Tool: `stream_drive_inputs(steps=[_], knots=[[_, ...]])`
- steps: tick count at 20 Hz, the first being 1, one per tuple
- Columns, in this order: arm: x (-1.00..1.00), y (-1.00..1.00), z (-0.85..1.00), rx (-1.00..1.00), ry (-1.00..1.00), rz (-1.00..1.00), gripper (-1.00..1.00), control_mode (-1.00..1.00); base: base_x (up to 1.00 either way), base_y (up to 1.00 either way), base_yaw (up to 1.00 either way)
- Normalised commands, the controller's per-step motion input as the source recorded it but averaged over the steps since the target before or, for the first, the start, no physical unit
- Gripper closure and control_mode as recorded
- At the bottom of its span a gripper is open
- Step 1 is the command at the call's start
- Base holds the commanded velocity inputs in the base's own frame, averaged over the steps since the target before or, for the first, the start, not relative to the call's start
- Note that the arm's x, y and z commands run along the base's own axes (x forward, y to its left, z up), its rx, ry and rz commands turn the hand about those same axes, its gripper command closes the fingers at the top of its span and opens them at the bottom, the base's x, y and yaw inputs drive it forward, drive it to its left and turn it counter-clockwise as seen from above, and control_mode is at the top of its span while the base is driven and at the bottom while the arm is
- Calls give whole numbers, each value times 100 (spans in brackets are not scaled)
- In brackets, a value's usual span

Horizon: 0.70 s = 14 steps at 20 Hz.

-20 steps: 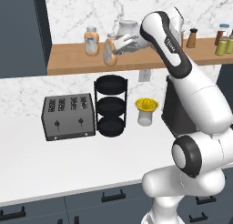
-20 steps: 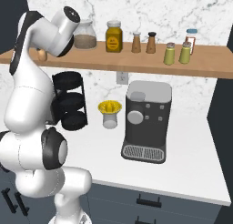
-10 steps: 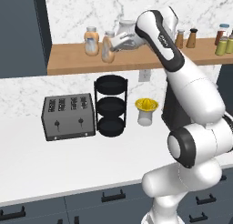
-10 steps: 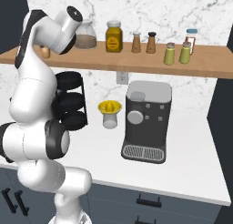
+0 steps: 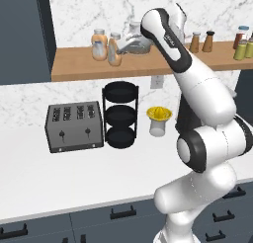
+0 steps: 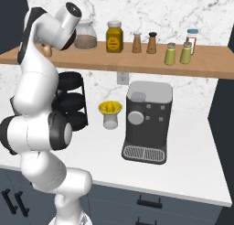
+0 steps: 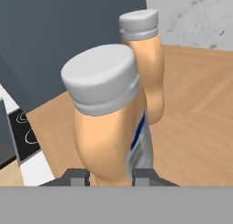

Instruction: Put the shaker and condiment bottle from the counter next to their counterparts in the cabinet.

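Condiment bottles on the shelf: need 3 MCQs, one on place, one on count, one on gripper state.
1. Where is the held condiment bottle?
A. On the counter by the toaster
B. Over the wooden shelf, beside its twin bottle
C. Inside the black tiered rack

2. How many yellow-green shakers stand at the shelf's right end?
A. One
B. Two
C. Four

3. What is the gripper doing?
A. Shut on the condiment bottle
B. Open above the juicer
C. Shut on nothing

Answers:
1 B: the hand view shows both silver-capped bottles over the wood.
2 B: the right base view shows a pair of shakers.
3 A: fingertips flank the bottle's middle.
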Motion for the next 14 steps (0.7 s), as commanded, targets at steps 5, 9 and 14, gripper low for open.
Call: stream_drive_inputs(steps=[5, 9, 14], knots=[[19, 25, -23, -13, -1, 0, 100, -100, 0, 0, 0], [0, 52, -17, -15, -7, 0, -100, -100, 0, 0, 0], [3, -2, -1, 0, -4, 0, -100, -100, 0, 0, 0]])
